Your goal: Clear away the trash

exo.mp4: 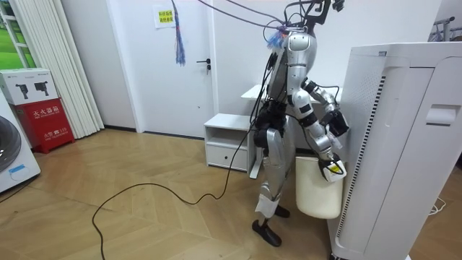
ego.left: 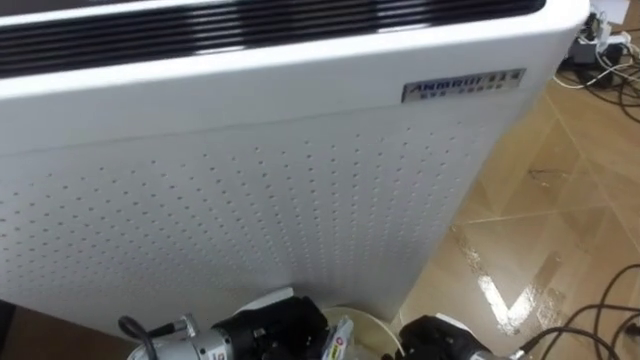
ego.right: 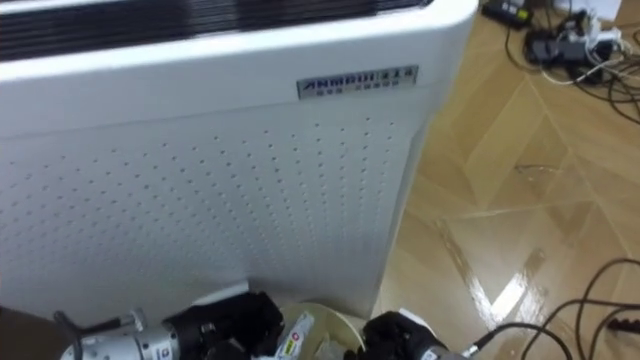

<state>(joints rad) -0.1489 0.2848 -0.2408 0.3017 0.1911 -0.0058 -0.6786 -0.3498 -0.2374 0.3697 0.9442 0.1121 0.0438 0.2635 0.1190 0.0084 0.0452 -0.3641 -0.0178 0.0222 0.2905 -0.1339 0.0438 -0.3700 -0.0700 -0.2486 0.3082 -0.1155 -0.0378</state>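
A small white wrapper [ego.left: 337,340] with red and yellow print is the garbage. It sits at the fingertips of my left hand [ego.left: 270,325], whose dark fingers are curled on it, right over the open mouth of a white bin [ego.left: 378,326]. My right hand [ego.left: 440,338] grips the bin's rim on the right, with its fingers hidden. In the room view I stand close to the tall purifier, both hands low in front of me, the wrapper [exo.mp4: 333,170] held above the white bin [exo.mp4: 317,193].
A large white perforated air purifier [ego.left: 260,190] rises directly behind the bin and blocks the way ahead. Wooden floor [ego.left: 560,230] lies to my right, with loose cables [ego.left: 600,60] at the far corner. A low white cabinet [exo.mp4: 227,141] stands behind me.
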